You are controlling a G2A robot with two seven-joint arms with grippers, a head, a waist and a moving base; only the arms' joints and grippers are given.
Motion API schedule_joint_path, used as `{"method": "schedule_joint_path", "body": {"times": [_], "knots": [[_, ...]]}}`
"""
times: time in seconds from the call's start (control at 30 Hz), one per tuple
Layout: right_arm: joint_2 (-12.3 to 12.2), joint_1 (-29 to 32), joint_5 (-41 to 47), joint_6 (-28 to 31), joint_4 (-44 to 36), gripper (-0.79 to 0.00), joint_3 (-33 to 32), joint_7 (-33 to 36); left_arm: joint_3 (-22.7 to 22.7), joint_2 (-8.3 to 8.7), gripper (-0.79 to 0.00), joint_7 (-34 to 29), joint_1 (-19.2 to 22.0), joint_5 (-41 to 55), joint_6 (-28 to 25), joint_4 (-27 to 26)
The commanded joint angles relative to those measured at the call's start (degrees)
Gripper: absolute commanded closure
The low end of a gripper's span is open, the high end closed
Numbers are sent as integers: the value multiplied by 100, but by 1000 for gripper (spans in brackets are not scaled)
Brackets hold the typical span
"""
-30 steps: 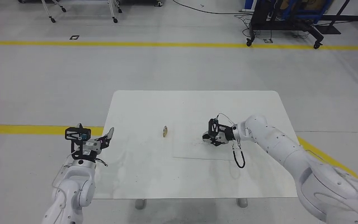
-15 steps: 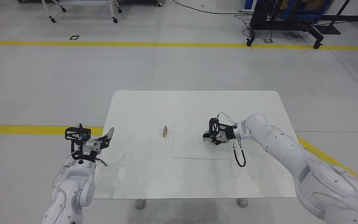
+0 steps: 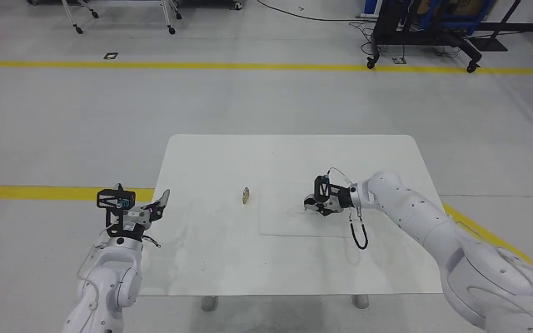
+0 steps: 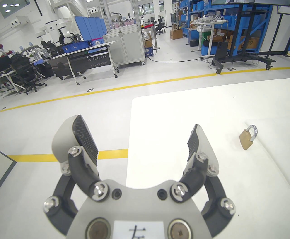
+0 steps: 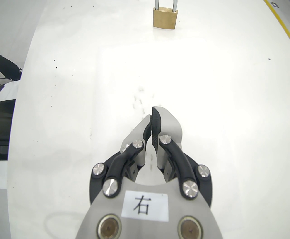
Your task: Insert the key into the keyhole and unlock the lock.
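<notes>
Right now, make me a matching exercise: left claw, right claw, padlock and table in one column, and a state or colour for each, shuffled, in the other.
Column one:
1. left claw
2. right claw
3. padlock
4. table

Column two:
A. white
B. shut
C. brass-coloured
D. open

Pairs: 1-D, 2-B, 3-C, 4-A.

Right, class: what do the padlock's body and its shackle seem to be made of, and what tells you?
The padlock body is probably brass: a dull golden-yellow block with flat faces. The shackle is likely steel: silvery, smooth, with bright glints.
</notes>
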State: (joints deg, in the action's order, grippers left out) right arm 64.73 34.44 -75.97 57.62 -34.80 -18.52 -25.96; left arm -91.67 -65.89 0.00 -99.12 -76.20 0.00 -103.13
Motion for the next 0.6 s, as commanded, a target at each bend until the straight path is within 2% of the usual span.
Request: {"method": "schedule_joint_path", "body": {"times": [0.0, 0.2, 0.57], "knots": [[0, 0, 0, 0, 0, 0, 0, 0, 0, 0, -785, 0, 0, 0, 0, 0], [-70, 92, -117, -290, -283, 0, -91, -163, 0, 0, -785, 0, 0, 0, 0, 0], [-623, 465, -751, -833, -1010, 0, -577, -1381, 0, 0, -785, 0, 0, 0, 0, 0]]}}
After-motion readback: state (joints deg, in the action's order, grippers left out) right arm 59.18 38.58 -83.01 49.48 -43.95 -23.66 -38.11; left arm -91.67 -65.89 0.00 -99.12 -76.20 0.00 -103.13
